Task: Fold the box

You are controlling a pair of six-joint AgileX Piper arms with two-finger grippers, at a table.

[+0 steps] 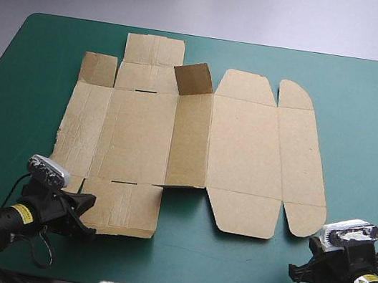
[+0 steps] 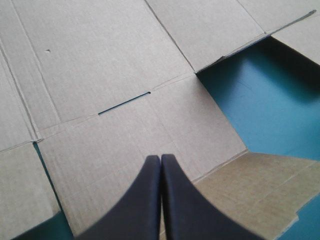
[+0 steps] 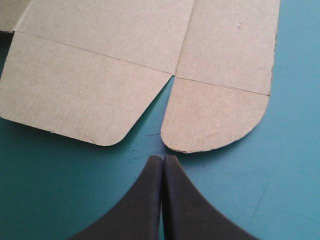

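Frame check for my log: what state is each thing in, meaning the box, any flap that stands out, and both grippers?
box: unfolded sheet lying mostly flat on the teal-green cover, no walls upright.
small flap: tilted up at the box's far edge, the narrow panel it joins also tilted up.
left gripper: shut, holding nothing, tip over a near flap of the box.
right gripper: shut, holding nothing, over bare cover just short of the rounded flap.

The table (image 1: pixel 372 107) carries the box (image 1: pixel 196 143) (mostly flat).
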